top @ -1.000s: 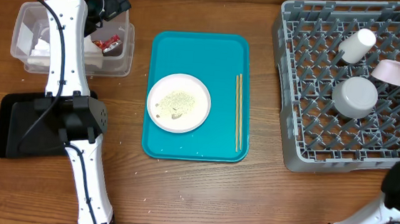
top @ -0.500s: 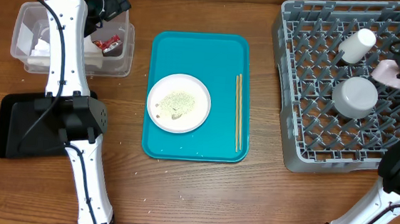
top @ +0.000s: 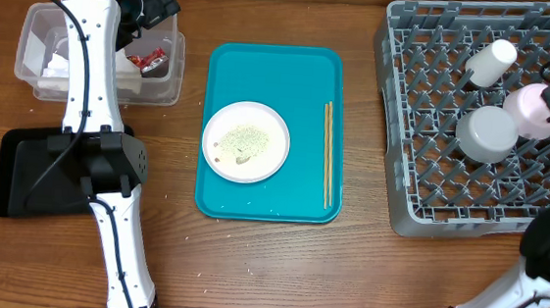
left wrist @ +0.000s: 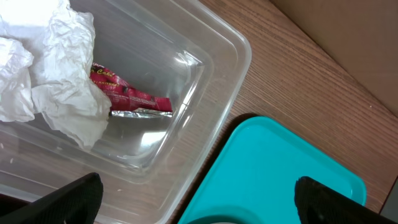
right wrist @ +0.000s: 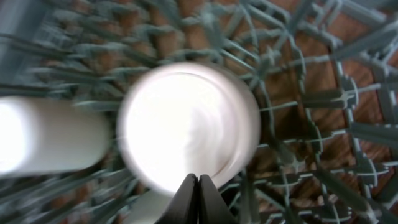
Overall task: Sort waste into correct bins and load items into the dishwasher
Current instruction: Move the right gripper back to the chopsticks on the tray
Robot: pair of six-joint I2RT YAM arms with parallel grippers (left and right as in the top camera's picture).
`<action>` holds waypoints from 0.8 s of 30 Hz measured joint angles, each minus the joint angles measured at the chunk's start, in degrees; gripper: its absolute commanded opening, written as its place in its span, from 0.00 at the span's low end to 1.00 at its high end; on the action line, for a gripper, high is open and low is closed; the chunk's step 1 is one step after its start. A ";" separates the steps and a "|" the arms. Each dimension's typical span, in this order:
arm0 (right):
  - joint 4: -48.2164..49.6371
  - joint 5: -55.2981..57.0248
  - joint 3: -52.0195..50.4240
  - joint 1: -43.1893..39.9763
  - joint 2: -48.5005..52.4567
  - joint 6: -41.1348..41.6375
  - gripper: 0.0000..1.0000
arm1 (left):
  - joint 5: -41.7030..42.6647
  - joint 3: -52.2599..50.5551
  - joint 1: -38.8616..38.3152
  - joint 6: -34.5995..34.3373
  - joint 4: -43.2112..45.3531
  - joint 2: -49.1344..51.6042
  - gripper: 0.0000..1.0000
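The white plate (top: pixel 245 142), with rice grains on it, and the chopsticks (top: pixel 329 153) lie on the teal tray (top: pixel 277 71). The napkin (left wrist: pixel 50 74) and red sauce packet (left wrist: pixel 130 99) rest in the clear tub (top: pixel 39 27). My left gripper (left wrist: pixel 199 196) hangs open above the tub's corner, holding nothing. In the dish rack (top: pixel 420 185) are a white cup (top: pixel 489 61), a grey-white bowl (top: pixel 488 133) and a pinkish bowl (top: pixel 527 105). My right gripper (right wrist: pixel 199 180) is shut, its tips against the rim of the pinkish bowl (right wrist: pixel 186 124); nothing shows between them.
The black tray (top: pixel 28 169) lies left of the teal tray, partly under my left arm. The rack's upright pegs (right wrist: pixel 311 112) stand close around the right gripper. A few rice grains are scattered on the wooden table near the teal tray's front.
My right gripper moved lower over the rack and shut. The pinkish bowl shifted left and tipped toward the other bowl. The left arm has not moved.
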 measured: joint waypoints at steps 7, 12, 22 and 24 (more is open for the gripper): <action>3.98 -19.32 0.11 3.87 -13.44 -5.57 0.82 | -0.02 0.00 0.00 0.00 0.00 0.00 1.00; -0.72 -29.00 0.48 15.21 -14.12 -14.05 0.58 | 0.00 0.00 0.00 0.00 0.00 0.00 1.00; -4.28 -14.88 0.39 39.10 -4.13 -18.86 0.45 | 0.00 0.00 0.00 0.00 0.00 0.00 1.00; -5.49 -12.55 0.39 41.99 -1.11 -19.04 0.42 | 0.00 0.00 0.00 0.00 0.00 0.00 1.00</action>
